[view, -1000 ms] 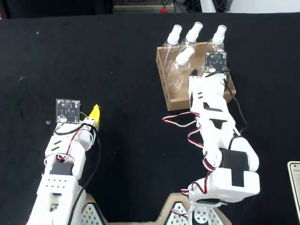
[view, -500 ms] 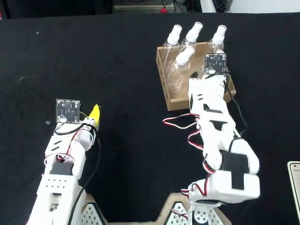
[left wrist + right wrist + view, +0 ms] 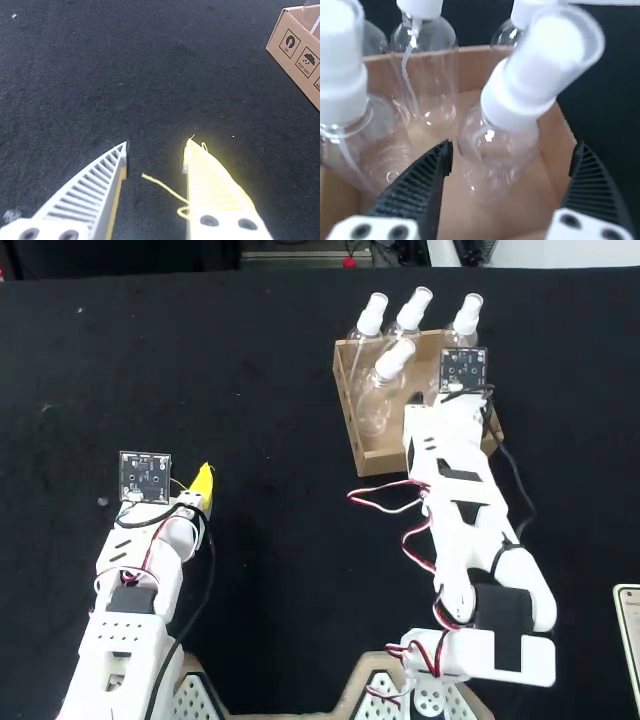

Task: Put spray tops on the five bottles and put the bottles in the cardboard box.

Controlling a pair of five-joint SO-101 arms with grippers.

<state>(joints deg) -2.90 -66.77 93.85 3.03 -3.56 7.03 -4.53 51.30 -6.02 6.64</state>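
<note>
The cardboard box holds clear bottles that already carry white spray tops, so by my reading the work is in its last step, the boxing. The right claw hangs low over the near part of the box, its jaws spread wide to either side of a leaning bottle and apparently touching neither its body nor its spray top; it grips nothing. That bottle tilts toward the box's wall, while the other bottles stand more upright farther inside the box. From above I count four spray tops in or at the far edge of the box; whether a fifth bottle sits beneath the arm I cannot tell. The left claw is well apart from the box, over bare black desk, parted moderately and empty. The next move seems to call for the right claw to rise straight up, out of the box, staying wide so that neither jaw catches the leaning top.
</note>
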